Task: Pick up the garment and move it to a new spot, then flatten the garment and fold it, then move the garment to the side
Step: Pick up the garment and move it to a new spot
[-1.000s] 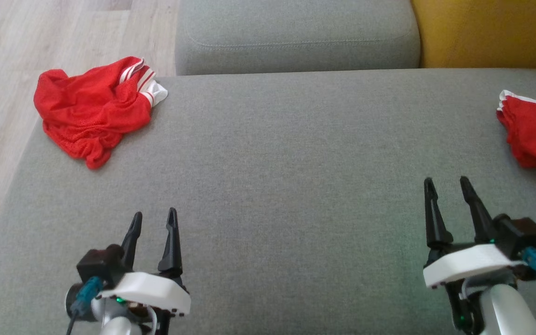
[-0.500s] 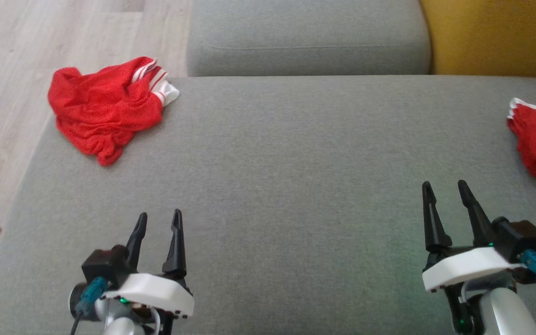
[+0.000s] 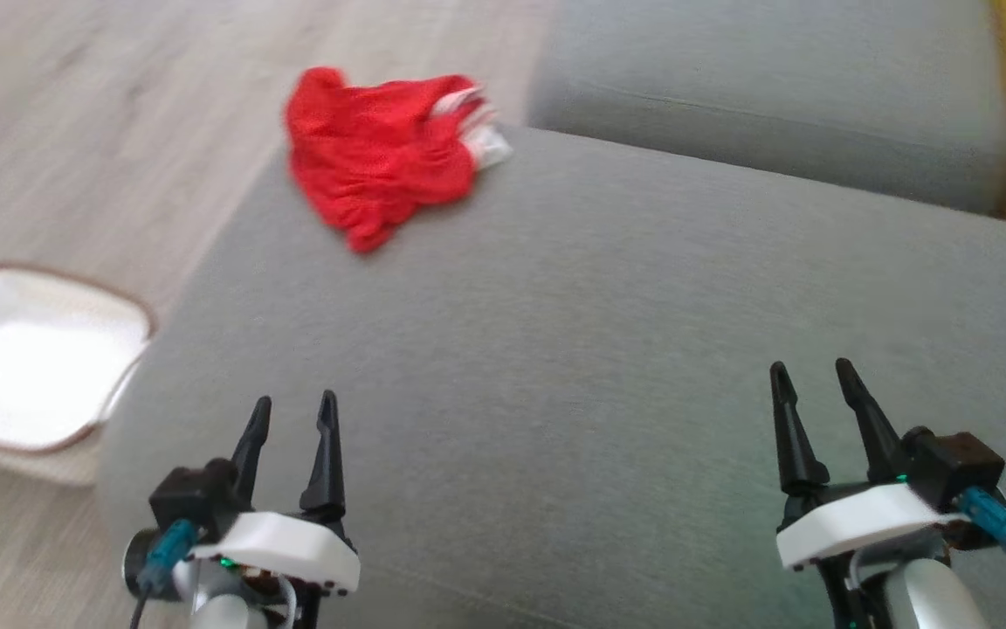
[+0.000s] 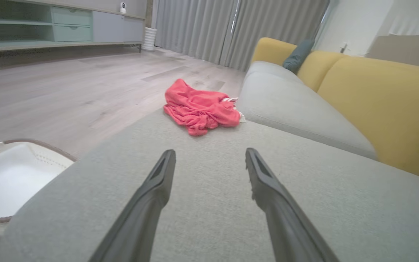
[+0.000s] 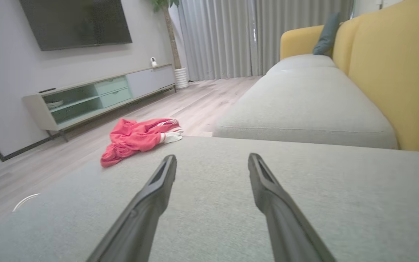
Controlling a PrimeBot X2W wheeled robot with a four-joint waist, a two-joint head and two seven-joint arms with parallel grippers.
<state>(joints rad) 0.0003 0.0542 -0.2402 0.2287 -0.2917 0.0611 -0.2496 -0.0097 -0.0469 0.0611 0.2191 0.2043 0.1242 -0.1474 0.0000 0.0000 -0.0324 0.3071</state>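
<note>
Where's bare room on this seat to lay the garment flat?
The broad grey seat cushion is bare from the red garment at its far left corner across to the left gripper and right gripper, both with jaws open. Crowded only at that corner; the white basket sits off the left edge, on the floor.

Soft, even daylight, faint shadows; motion-blurred head view, sharper wrist views with wide-angle bending at edges.
</note>
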